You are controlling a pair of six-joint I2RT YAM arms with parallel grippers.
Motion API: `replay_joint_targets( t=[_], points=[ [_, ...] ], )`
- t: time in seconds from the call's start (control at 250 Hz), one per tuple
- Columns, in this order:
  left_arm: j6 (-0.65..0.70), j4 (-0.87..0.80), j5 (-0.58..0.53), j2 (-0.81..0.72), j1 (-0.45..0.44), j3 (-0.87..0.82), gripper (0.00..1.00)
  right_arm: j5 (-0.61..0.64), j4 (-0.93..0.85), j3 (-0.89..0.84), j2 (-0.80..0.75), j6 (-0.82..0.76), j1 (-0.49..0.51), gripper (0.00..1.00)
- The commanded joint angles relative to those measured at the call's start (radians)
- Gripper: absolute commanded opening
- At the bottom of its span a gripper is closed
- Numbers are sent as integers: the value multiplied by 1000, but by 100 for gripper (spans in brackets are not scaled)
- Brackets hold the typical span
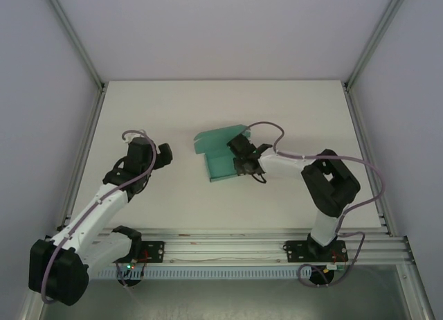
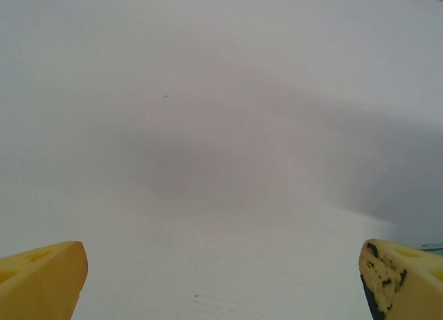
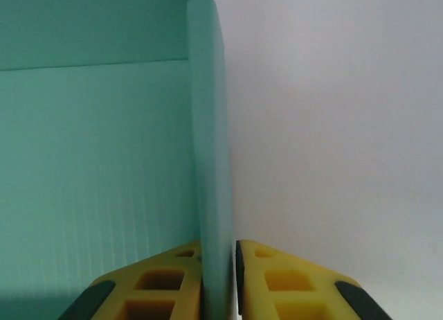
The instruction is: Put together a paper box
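1. The paper box is teal card, part-folded. Its floor panel lies flat on the table, with the back flap and both side walls raised.
2. The right gripper sits at the box's right edge, clamped onto the raised side wall.
3. Right wrist view: the side wall stands on edge and runs straight away from the fingertips. The yellow pads press it from both sides, with no gap showing.
4. Same view: the box floor lies left of the left pad and runs up to the back flap at the far end. Right of the right pad is bare table.
5. The left gripper is well apart from the box, which lies off to the right of its fingertips with no contact.
6. Left wrist view: the fingers are spread wide and released, with nothing between them, just table surface beyond.
7. A thin teal sliver shows past the right finger at the frame edge, too small to tell what part it is.
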Motion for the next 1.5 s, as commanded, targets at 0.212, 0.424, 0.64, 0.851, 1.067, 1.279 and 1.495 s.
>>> replay_joint_targets(
  t=[0.212,0.424,0.64,0.851,1.067,1.279,1.495],
  points=[
    [47,107,91,33,9,-15,100,182,-118,-9,-74,238,58,32],
    [206,303,431,56,9,-29,100,268,-149,21,-188,102,47,63],
    [441,298,743,247,-5,131,100,169,-2,-24,-373,-292,-28,88],
    [738,74,856,493,-58,390,100,-220,85,9,-394,-625,-196,94],
    [847,-70,862,663,-73,558,80,-317,-83,182,-218,-771,-266,76],
    [870,-157,815,756,-99,651,52,-364,-126,208,-163,-798,-283,63],
    [872,-156,773,747,-116,643,36,-387,-114,193,-148,-822,-288,51]
  ],
)
